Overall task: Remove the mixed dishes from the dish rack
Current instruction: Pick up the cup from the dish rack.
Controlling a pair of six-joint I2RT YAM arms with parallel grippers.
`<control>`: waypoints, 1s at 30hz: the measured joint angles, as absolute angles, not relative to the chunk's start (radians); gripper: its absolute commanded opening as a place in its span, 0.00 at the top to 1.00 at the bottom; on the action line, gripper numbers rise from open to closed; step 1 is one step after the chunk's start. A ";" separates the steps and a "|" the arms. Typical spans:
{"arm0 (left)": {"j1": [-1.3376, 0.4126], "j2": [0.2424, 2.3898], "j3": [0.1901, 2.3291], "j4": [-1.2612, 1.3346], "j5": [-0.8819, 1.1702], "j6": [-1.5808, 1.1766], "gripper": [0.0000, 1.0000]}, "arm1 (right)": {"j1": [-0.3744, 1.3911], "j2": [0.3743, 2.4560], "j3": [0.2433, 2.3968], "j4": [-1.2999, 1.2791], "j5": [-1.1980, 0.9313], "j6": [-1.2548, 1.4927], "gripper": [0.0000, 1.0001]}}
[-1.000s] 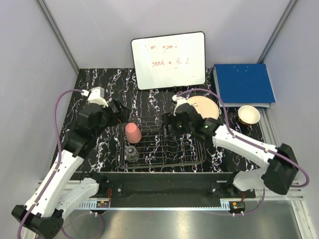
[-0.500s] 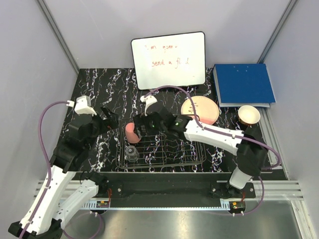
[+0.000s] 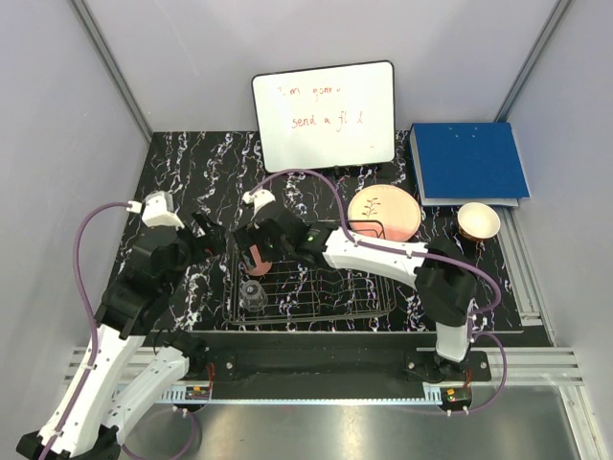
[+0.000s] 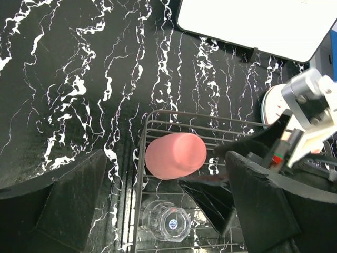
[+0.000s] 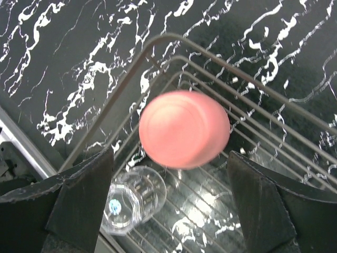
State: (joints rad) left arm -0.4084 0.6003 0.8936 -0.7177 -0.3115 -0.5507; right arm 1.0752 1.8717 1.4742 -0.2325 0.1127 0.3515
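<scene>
**While right jaws hang spread above it, pink cup (image 3: 256,251) stands upturned in dish rack (image 3: 330,299)**

The cup sits at the rack's ten o'clock corner, base up. It looks light, rigid and smooth, likely slippery; gripping across its round wall seems best. A small clear glass (image 3: 253,292) stands just beside, at the cup's six o'clock, and the rack's wires crowd close. Also spread, the left jaws hover at the rack's nine o'clock.

We saw a smooth, matt pink cup (image 4: 175,155), a small clear glass (image 4: 166,221), the dish rack (image 4: 210,126) of thin dark metal wire, and a marble-patterned table (image 4: 79,79), perhaps glossy.
</scene>
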 measured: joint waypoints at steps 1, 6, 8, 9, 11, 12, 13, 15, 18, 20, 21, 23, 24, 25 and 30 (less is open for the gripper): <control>-0.408 0.597 0.891 -0.717 -0.311 -0.551 0.01 | 1.076 1.884 1.488 -0.233 0.113 0.349 0.05; -0.408 0.589 0.887 -0.718 -0.311 -0.552 0.01 | 1.076 1.943 1.540 -0.232 0.117 0.341 0.05; -0.408 0.588 0.881 -0.717 -0.311 -0.551 0.01 | 1.076 1.969 1.552 -0.231 0.124 0.339 0.07; -0.408 0.588 0.878 -0.718 -0.311 -0.551 0.01 | 1.076 1.979 1.552 -0.232 0.128 0.339 0.09; -0.408 0.588 0.873 -0.720 -0.312 -0.551 0.01 | 1.076 1.998 1.552 -0.234 0.134 0.339 0.16; -0.408 0.588 0.873 -0.720 -0.312 -0.551 0.01 | 1.076 2.005 1.552 -0.236 0.136 0.337 0.18; -0.408 0.586 0.873 -0.720 -0.313 -0.551 0.01 | 1.076 2.009 1.552 -0.237 0.138 0.337 0.21; -0.408 0.581 0.873 -0.720 -0.314 -0.551 0.01 | 1.076 2.012 1.552 -0.238 0.140 0.337 0.26; -0.408 0.575 0.873 -0.720 -0.316 -0.551 0.01 | 1.076 2.011 1.552 -0.236 0.146 0.337 0.34; -0.408 0.576 0.873 -0.720 -0.316 -0.551 0.01 | 1.076 2.007 1.551 -0.234 0.154 0.337 0.36; -0.408 0.576 0.873 -0.720 -0.316 -0.551 0.01 | 1.076 2.003 1.549 -0.234 0.158 0.338 0.37; -0.408 0.576 0.873 -0.720 -0.316 -0.551 0.01 | 1.076 1.991 1.542 -0.234 0.165 0.339 0.38; -0.408 0.576 0.873 -0.720 -0.315 -0.551 0.01 | 1.076 1.983 1.538 -0.234 0.168 0.339 0.39; -0.408 0.576 0.873 -0.720 -0.315 -0.551 0.01 | 1.076 1.974 1.534 -0.236 0.169 0.339 0.39; -0.408 0.580 0.873 -0.717 -0.315 -0.551 0.01 | 1.076 1.894 1.526 -0.268 0.176 0.340 0.41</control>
State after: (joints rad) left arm -0.4084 0.5800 0.8730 -0.7170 -0.3153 -0.5507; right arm 1.0756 1.8942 1.5265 -0.2684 0.1764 0.3397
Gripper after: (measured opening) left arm 0.985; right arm 0.734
